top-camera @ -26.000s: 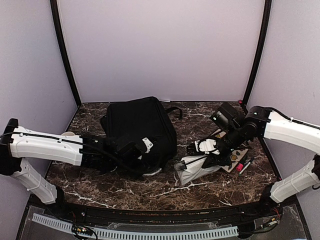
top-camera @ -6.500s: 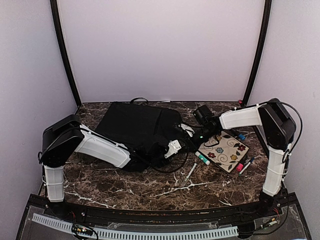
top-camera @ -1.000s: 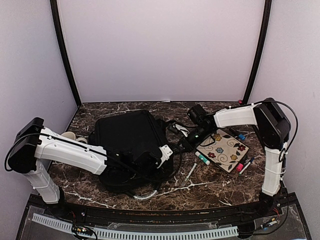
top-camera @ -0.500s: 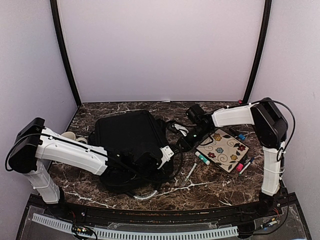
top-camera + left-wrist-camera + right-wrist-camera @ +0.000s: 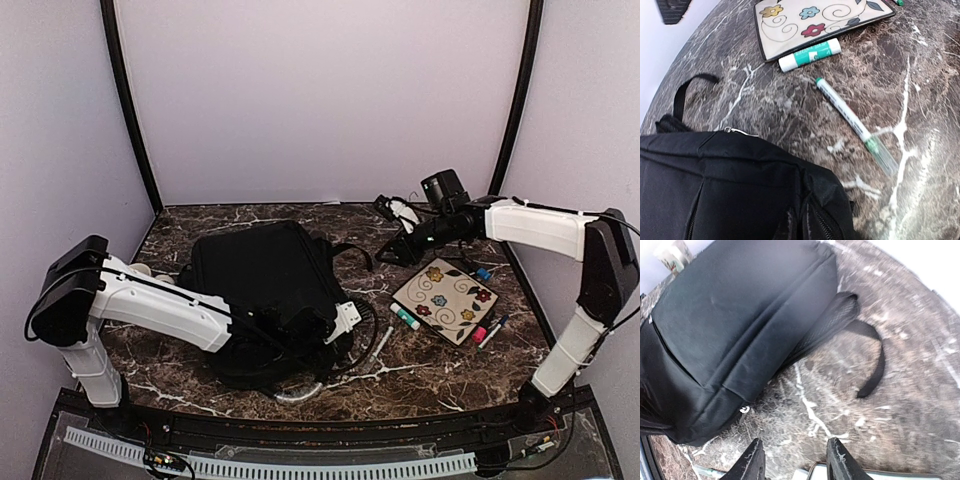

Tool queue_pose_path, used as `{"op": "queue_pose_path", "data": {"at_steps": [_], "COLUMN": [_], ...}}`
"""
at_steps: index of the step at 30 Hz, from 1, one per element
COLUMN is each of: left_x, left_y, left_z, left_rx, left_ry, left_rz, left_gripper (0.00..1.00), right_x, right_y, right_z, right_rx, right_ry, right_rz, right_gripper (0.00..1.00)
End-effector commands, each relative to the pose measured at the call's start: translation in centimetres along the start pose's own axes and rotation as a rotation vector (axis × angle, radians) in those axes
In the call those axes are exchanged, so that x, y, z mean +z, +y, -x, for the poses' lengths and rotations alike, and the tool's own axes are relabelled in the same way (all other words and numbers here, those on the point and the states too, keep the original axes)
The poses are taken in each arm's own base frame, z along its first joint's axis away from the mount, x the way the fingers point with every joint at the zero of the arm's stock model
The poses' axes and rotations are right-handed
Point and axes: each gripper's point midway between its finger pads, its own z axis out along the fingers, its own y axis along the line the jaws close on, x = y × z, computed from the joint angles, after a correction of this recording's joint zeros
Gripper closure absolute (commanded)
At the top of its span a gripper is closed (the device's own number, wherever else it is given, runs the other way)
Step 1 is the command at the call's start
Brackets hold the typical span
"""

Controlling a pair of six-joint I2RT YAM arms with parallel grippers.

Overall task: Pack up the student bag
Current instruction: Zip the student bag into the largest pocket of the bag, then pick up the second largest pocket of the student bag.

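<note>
Little writing can be read. A green label with white print is seen on the glue stick (image 5: pixel 809 55), but the letters are too small to be made out. The pen (image 5: pixel 855 122), white-barrelled with green ends and a clear cap, is lying just in front of it on the bench (image 5: pixel 430 370). The cream pouch (image 5: pixel 810 15) bears flowers and curling stems only. Markers near its far and right edges are seen in the top view as small blue and pink shapes.

The student bag (image 5: pixel 265 290) is laid flat on the left-centre of the bench. One black strap (image 5: pixel 872 360) is looped out onto the marble at its far right corner, and a patterned cup (image 5: pixel 672 255) is stood just past its left side.

The left tool (image 5: pixel 335 322) is pressed into the bag's near right corner and is closed tight. Its fingers are hidden by the black fabric, so it cannot be told whether cloth is pinched between them. From its wrist view the bag's corner is seen filling the lower left, with the pen and glue stick near it on bare marble.

The right tool (image 5: pixel 796 465) is held above the bench to the right of the bag's far end, apart from it. Its fingers are parted to a middling gap, with nothing between them.
</note>
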Motion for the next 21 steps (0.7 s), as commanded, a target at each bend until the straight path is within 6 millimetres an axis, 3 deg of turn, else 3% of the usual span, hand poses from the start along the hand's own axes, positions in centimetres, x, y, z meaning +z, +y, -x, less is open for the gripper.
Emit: {"op": "queue_pose_path", "data": {"at_steps": [1, 5, 8, 9, 12, 15, 18, 20, 21], "left_x": [1.2, 2.8, 3.0, 2.5, 0.3, -2.9, -5.5, -7.0, -7.4], "left_y": [-0.2, -0.4, -0.6, -0.5, 0.0, 0.7, 2.1, 4.2, 5.1], "left_z": [5.4, 6.3, 6.6, 6.7, 7.2, 7.2, 6.2, 5.1, 4.0], "left_rx": [0.069, 0.083, 0.066, 0.044, -0.022, -0.075, -0.149, -0.204, -0.22], "left_ry": [-0.137, -0.137, -0.118, -0.111, -0.112, -0.136, -0.133, -0.11, -0.078], "left_rz": [-0.06, -0.101, -0.125, -0.13, -0.122, -0.108, -0.071, 0.015, 0.053], "left_gripper": [1.0, 1.0, 0.99, 0.92, 0.68, 0.52, 0.45, 0.39, 0.37], "right_x": [-1.1, -1.6, -1.7, -1.7, -1.9, -2.1, -1.7, -1.8, -2.8], "right_y": [-1.3, -1.2, -0.9, -0.8, -0.7, -0.6, -0.2, -0.1, 0.1], "right_z": [-0.1, 0.0, 0.0, 0.0, 0.0, 0.3, -0.4, -0.3, 0.6], "right_rx": [-0.006, -0.003, -0.006, -0.007, -0.012, -0.021, -0.019, -0.026, -0.046], "right_ry": [-0.041, -0.06, -0.067, -0.069, -0.079, -0.094, -0.094, -0.094, -0.114], "right_rz": [-0.035, -0.014, 0.008, 0.014, 0.025, 0.036, 0.061, 0.061, 0.05], "right_gripper": [0.57, 0.57, 0.57, 0.57, 0.57, 0.57, 0.57, 0.57, 0.57]}}
